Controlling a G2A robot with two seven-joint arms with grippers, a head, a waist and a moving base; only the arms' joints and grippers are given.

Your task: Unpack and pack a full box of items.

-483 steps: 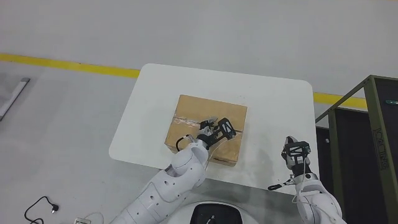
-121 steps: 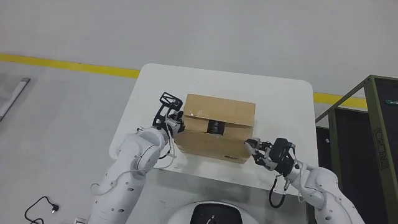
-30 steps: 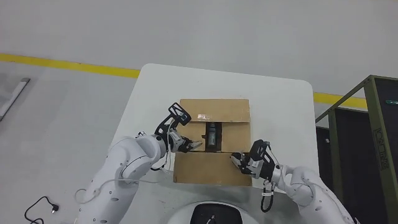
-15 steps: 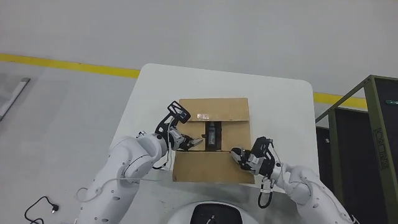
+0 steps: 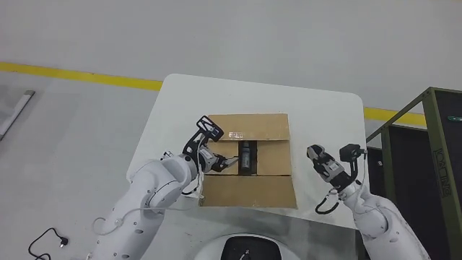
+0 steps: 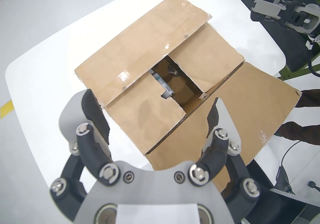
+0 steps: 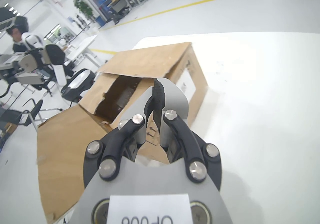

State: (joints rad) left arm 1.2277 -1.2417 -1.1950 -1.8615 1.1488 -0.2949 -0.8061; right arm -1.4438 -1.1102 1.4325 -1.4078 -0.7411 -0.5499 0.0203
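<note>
– Box (image 5: 254,144) check: how do your jaws stand on it?
– My left gripper (image 6: 155,120) is spread wide and holds nothing. It hovers over the inner flap (image 6: 142,110) on the left side of the opening in the top view. My right gripper (image 7: 156,102) is pinched together on nothing. It sits right of the box in the top view, near it but apart.
– And the box itself?
– It's in the middle of the table (image 5: 325,112). 1 outer flap (image 5: 249,191) lies folded out flat toward the bottom of the top view. The other outer flap (image 5: 256,124) still covers the upper half. Between the 2 inner flaps I see a dark item (image 5: 247,157) down a narrow gap.
– Your worry?
– Nothing braces the box. If I pull that inner flap with 1 arm, I expect the whole box to slide or tip instead of the flap hinging. The flap's edge looks ragged, so a pinch near the corner could tear it. The covering flap may also snag the item coming up.
</note>
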